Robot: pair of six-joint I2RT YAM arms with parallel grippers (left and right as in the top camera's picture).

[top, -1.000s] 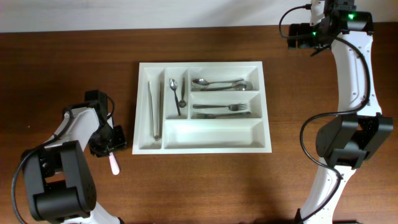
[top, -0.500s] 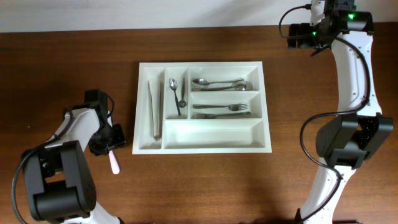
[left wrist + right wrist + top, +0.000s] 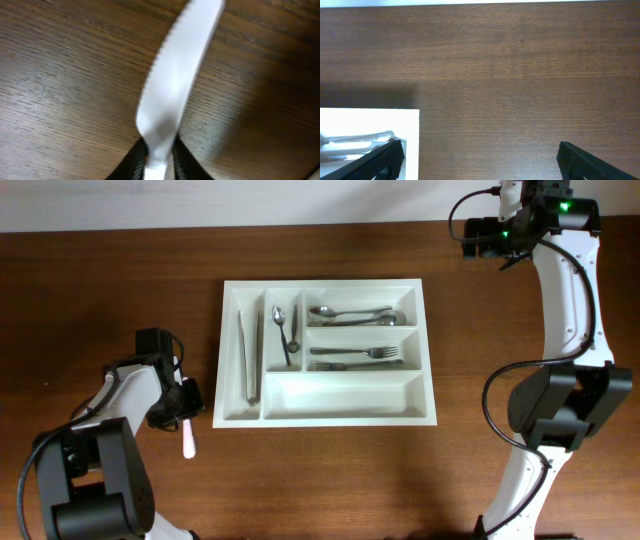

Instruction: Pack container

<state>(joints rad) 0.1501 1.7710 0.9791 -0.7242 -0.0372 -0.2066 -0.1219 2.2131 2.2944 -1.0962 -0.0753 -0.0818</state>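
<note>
The white cutlery tray point(image 3: 330, 412) lies mid-table and holds tongs, small spoons, spoons and forks; its wide front compartment is bare. My left gripper point(image 3: 180, 406) sits just left of the tray's front-left corner, shut on a knife with a pink handle point(image 3: 188, 441). In the left wrist view the white knife blade point(image 3: 175, 75) sticks out from between my fingers point(image 3: 159, 160) over the wood. My right gripper point(image 3: 475, 238) is raised at the far right, open and empty; its fingertips point(image 3: 480, 160) are wide apart over bare table, with the tray's corner point(image 3: 395, 117) at lower left.
The brown wooden table point(image 3: 110, 280) surrounds the tray. A pale wall strip runs along the far edge point(image 3: 250, 200). The right arm's base point(image 3: 560, 405) stands right of the tray.
My left gripper with the knife has shifted slightly toward the back; the pink handle now points more straight toward the front edge. The right arm has not moved.
</note>
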